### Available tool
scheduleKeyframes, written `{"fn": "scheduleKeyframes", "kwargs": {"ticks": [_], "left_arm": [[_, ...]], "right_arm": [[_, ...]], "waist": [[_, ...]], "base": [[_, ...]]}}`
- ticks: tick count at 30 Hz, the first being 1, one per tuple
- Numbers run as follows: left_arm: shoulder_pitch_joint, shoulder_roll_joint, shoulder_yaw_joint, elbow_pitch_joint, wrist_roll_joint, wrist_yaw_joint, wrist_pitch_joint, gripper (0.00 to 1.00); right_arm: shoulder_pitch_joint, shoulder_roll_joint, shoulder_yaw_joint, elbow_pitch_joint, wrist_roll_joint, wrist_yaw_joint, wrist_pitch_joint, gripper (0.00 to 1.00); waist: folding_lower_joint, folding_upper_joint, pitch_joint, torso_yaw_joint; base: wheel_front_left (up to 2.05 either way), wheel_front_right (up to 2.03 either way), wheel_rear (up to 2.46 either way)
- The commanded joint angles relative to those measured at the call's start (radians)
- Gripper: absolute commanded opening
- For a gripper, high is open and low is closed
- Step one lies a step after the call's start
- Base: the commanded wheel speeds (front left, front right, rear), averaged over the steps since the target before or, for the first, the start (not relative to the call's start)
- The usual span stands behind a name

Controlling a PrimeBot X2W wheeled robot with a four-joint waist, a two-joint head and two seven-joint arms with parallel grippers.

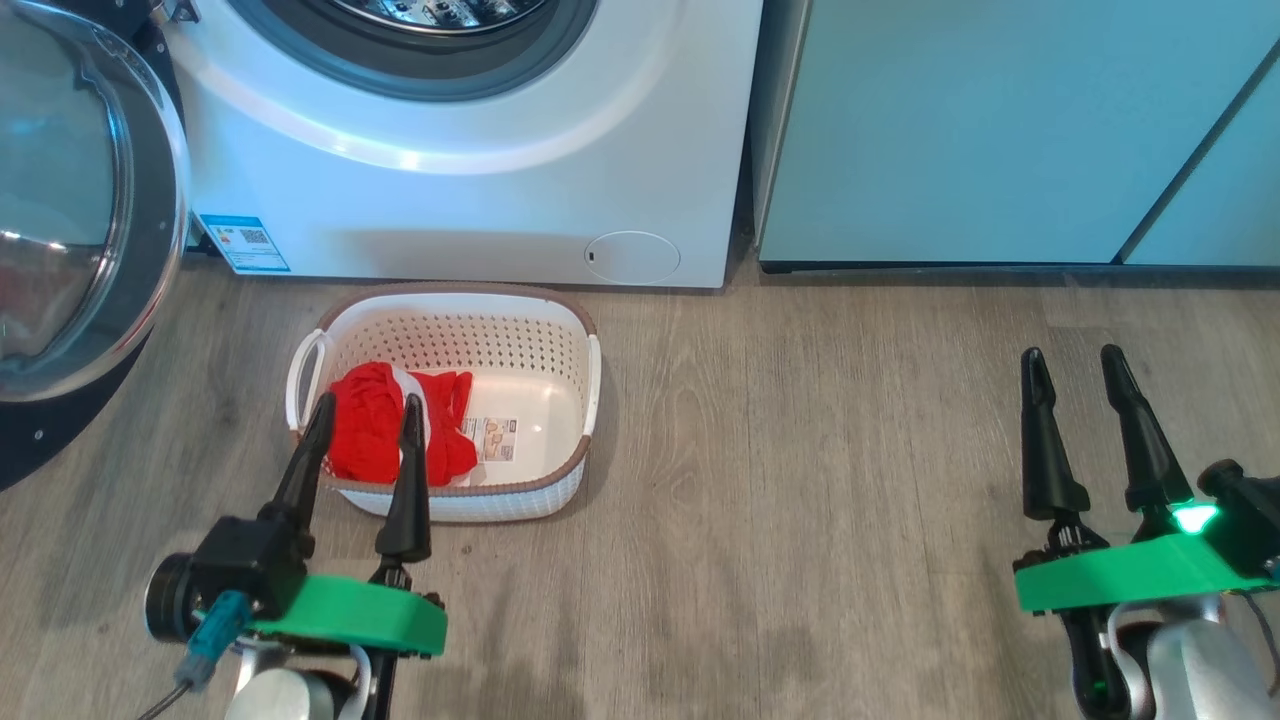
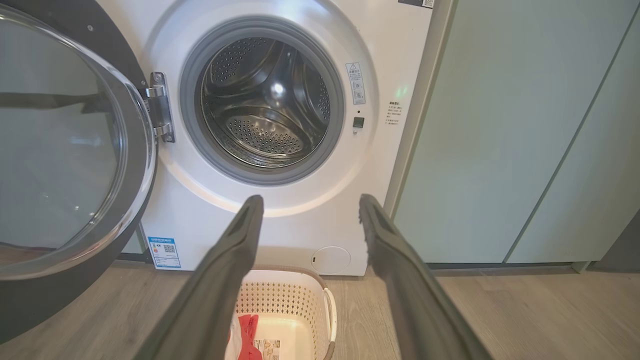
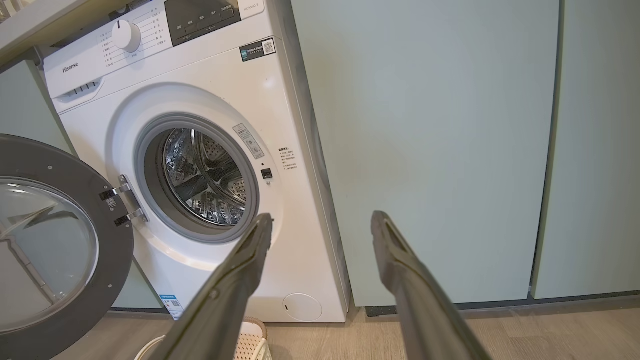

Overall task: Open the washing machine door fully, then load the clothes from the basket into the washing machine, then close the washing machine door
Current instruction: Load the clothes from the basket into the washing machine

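The washing machine door, black-rimmed with bulging glass, stands swung wide at far left. Beside it the white washing machine, marked "Hisense", shows a steel drum, a blue energy sticker and a round filter cap. The basket sits on the grey wood-plank floor just before it, with red clothes heaped at its left end. The left gripper hovers above them, fingers spread and empty. Pale teal cabinets stand to the right, and the right gripper hangs parted and empty.

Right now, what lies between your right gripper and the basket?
Bare wooden floor, with nothing standing on it. The head view shows this stretch from the right gripper across to the basket.
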Motion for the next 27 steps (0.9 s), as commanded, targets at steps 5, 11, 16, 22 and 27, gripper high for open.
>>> {"fn": "scheduleKeyframes", "kwargs": {"ticks": [5,11,16,22,27], "left_arm": [[-0.037,0.006,0.030,-0.062,0.002,-0.021,-0.005,1.00],[-0.038,0.006,0.038,-0.062,0.005,-0.025,-0.005,1.00],[-0.037,0.006,0.036,-0.062,0.002,-0.022,-0.005,1.00],[-0.038,0.006,0.037,-0.054,0.005,-0.008,-0.005,1.00],[-0.043,0.006,0.036,-0.040,0.018,0.004,-0.005,1.00]], "right_arm": [[-0.026,-0.003,0.026,-0.028,-0.002,0.008,-0.009,1.00],[-0.027,-0.003,0.027,-0.025,-0.001,0.008,-0.009,1.00],[-0.027,-0.003,0.027,-0.024,-0.001,0.008,-0.009,1.00],[-0.025,-0.003,0.027,-0.025,-0.004,0.008,-0.009,1.00],[-0.025,-0.003,0.028,-0.024,-0.006,0.008,-0.009,1.00]], "waist": [[0.0000,0.0000,0.000,0.001],[0.0000,0.0000,-0.002,0.001],[0.0000,0.0000,-0.002,0.003],[0.0000,0.0000,-0.003,0.010],[0.0000,0.0000,-0.005,0.014]], "base": [[0.09,-0.09,0.00],[0.93,-0.93,0.00],[1.68,-1.68,0.00],[2.11,-2.10,-0.01],[1.61,-1.60,-0.01]]}}
